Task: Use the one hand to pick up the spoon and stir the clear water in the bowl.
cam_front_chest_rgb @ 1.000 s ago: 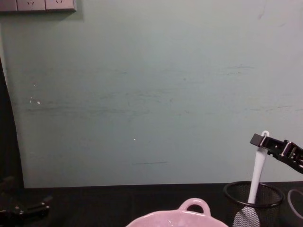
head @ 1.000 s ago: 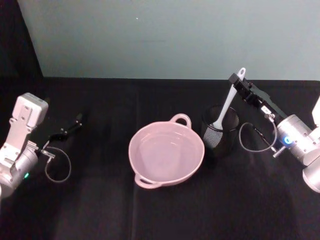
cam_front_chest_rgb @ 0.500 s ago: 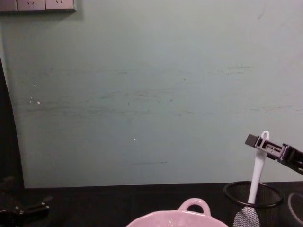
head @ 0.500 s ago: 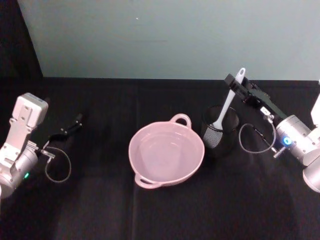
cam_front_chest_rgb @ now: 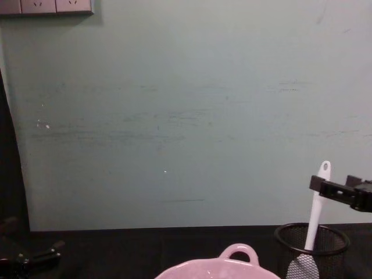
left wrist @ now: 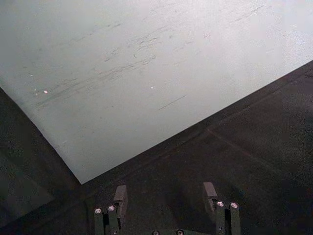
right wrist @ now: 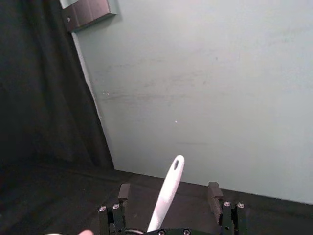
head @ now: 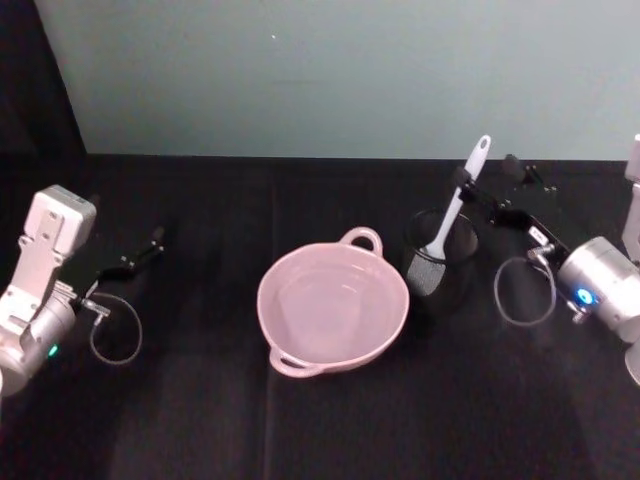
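Mesh cup [head: 440, 262]: right of bowl, holds spoon [head: 455, 212] upright, scoop down.
Bowl [head: 333, 305]: centre, clear water.
Right gripper [head: 490, 190]: fingers spread, straddling spoon handle.
Left gripper [head: 140, 255]: far left, fingers parted.

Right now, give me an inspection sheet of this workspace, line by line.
Surface: black cloth-covered table.
Spoon: white spoon stands scoop down in the black mesh cup, handle leaning up.
Bowl: pink bowl at table centre, left of the cup, apart from it.
Clutter: nothing seen.
End effectors: right end effector open, fingers either side of the spoon handle, not closed on it; left end effector open, low at the table's left side.
Cables: a looped cable at the right wrist, another at the left wrist.
Surroundings: pale green wall, wall sockets at upper left.
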Controlling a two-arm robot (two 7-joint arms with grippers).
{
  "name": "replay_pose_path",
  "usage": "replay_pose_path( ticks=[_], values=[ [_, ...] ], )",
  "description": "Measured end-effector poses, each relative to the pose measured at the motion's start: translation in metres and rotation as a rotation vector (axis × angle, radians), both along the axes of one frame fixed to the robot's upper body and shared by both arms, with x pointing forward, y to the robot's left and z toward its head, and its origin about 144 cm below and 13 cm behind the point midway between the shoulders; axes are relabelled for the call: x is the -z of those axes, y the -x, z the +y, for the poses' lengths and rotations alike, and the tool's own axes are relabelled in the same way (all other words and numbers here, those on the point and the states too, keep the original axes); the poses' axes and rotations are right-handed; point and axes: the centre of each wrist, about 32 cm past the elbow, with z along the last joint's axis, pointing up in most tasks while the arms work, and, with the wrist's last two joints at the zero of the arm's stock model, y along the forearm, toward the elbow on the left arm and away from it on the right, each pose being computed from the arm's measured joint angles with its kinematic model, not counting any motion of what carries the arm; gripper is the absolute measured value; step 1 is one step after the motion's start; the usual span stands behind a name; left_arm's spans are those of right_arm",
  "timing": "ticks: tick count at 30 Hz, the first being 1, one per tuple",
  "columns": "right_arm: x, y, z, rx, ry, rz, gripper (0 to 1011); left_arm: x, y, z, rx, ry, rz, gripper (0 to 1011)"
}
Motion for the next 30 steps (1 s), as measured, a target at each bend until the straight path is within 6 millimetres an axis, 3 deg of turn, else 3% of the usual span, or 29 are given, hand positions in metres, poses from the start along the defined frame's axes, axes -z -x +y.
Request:
replay_pose_path(
  ticks=[8, 13, 21, 30],
  values=[
    [-0.011, 0.028, -0.014, 0.056, 0.102, -0.074, 1002, 0.0, 0.0, 0.0, 0.0, 0.0, 0.0, 1011],
    [-0.006, 0.043, -0.032, 0.172, 0.164, -0.105, 1002, 0.0, 0.0, 0.0, 0.0, 0.0, 0.0, 1011],
    [0.017, 0.05, -0.055, 0.311, 0.209, -0.108, 1000, 0.0, 0.0, 0.0, 0.0, 0.0, 0.0, 1011],
    [0.026, 0.048, -0.061, 0.29, 0.16, -0.119, 1002, 0.0, 0.0, 0.0, 0.0, 0.0, 0.0, 1011]
  ],
)
